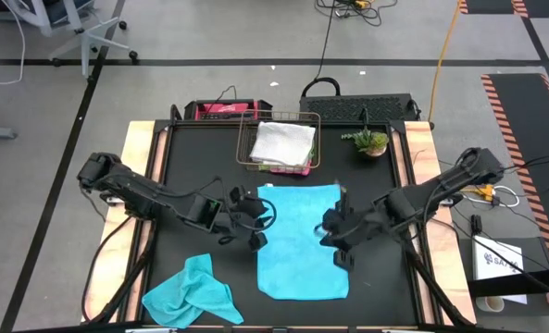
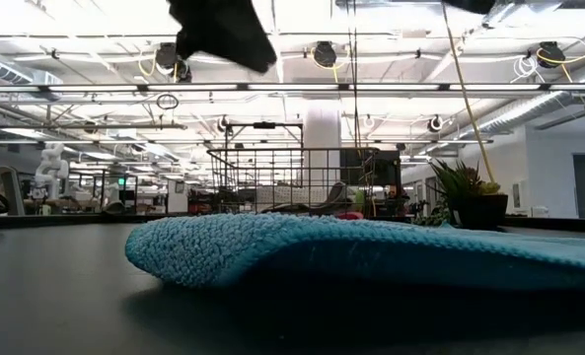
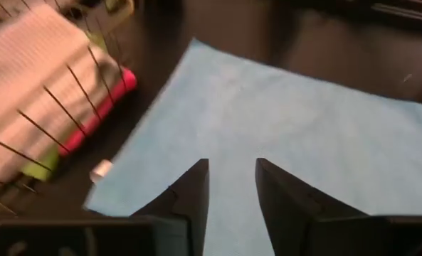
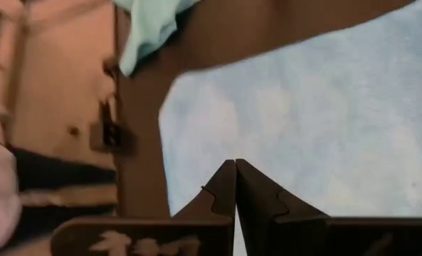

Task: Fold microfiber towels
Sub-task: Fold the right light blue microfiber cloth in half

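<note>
A turquoise blue towel (image 1: 302,242) lies spread flat on the black mat in the middle of the table. In the low view its end (image 2: 174,251) looks thick and rounded. My left gripper (image 1: 257,231) hovers at the towel's left edge, open, with the towel (image 3: 289,128) showing below its fingers. My right gripper (image 1: 332,239) hangs over the towel's right half, shut and empty, above the cloth (image 4: 324,121). A second turquoise towel (image 1: 193,294) lies crumpled at the near left. White (image 1: 281,141), pink and lime green towels lie in the basket.
The copper wire basket (image 1: 255,139) stands at the far middle of the mat, just beyond the flat towel. A small potted plant (image 1: 371,141) sits to its right. Wooden table edges (image 1: 140,148) frame the mat, and bare mat shows on both sides of the towel.
</note>
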### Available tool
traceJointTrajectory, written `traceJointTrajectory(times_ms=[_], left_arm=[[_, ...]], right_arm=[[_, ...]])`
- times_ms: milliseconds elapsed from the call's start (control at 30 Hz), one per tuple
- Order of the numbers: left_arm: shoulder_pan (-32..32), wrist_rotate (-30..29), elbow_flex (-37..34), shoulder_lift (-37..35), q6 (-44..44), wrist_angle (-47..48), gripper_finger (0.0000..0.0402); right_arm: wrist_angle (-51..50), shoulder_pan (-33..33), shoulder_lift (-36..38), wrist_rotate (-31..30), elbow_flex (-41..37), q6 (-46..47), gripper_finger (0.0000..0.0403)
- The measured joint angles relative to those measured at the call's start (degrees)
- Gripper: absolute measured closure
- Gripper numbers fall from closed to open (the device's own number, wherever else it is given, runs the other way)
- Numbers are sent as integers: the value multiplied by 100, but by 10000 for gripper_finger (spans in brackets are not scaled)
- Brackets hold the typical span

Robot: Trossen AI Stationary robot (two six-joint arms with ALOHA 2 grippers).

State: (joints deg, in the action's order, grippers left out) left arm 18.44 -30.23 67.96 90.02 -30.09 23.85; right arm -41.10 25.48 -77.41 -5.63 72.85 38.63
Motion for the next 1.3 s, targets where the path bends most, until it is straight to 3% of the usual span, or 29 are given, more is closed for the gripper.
traceJointTrajectory(times_ms=[167,333,467,633,1000,1300], left_arm=[[-65,62,338,-4,178,122,314],[-83,219,346,-4,152,322,319],[-83,355,346,-4,119,542,319],[-80,428,346,-4,-33,658,320],[-68,428,346,-4,-41,645,320],[-79,426,344,-4,22,648,320]], right_arm=[[-1099,283,-994,266,746,-109,403],[-1748,516,-1639,969,664,56,403],[-1687,655,-1909,1252,532,445,401],[-1118,794,-1917,1648,305,1106,374],[-663,1216,-1887,1646,-282,3335,270],[1760,1445,-1888,2188,-1526,4868,226]])
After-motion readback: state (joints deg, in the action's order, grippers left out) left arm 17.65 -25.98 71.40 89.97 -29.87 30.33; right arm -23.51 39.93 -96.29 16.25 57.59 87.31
